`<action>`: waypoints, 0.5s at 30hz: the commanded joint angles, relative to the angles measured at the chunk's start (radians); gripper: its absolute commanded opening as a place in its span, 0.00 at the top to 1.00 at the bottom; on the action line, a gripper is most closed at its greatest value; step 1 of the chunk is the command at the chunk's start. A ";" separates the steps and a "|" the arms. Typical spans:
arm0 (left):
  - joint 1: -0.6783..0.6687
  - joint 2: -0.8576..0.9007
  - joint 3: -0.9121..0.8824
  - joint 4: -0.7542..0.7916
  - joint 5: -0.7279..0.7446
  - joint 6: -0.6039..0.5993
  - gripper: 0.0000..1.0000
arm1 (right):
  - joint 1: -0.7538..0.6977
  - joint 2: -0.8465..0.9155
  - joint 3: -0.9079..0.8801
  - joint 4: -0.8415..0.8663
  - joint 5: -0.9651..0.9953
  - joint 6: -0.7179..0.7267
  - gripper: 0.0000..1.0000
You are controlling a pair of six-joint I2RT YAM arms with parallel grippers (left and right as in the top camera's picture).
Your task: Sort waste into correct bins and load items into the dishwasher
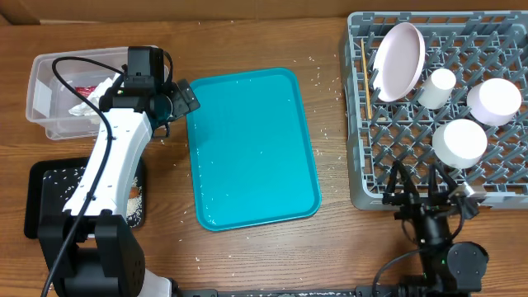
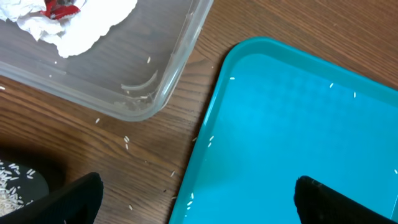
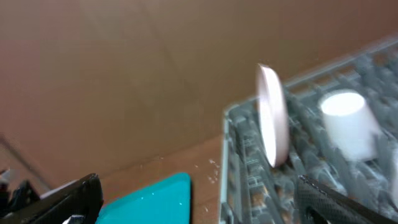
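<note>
Hovers left gripper (image 1: 178, 98), spread wide and empty, above glossy teal tray (image 1: 247, 148) at its rounded corner. Hangs right gripper (image 1: 418, 186), equally wide, beside gridded grey plastic rack (image 1: 356, 157).

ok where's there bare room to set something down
The teal tray is bare but for rice grains. Free wood: the strip between it and the grey rack, and the front edge below the tray. Crowded: the left, with clear tub, black tray and left arm; the rack's top right, with dishes.

Counted one plate (image 1: 398, 59), two bowls (image 1: 493, 101) (image 1: 460, 142), one cup (image 1: 436, 87), one wooden stick (image 1: 362, 78), one rack (image 1: 495, 191), one clear tub (image 1: 40, 99), one black tray (image 1: 35, 210), one teal tray (image 1: 247, 148).
</note>
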 commanded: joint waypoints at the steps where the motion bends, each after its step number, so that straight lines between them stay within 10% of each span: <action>1: -0.007 -0.029 0.017 0.002 -0.013 -0.021 0.00 | -0.027 -0.012 -0.069 0.103 -0.074 -0.055 0.00; 15: -0.007 -0.029 0.017 0.002 -0.013 -0.021 0.00 | -0.044 -0.012 -0.147 0.111 -0.059 -0.401 0.00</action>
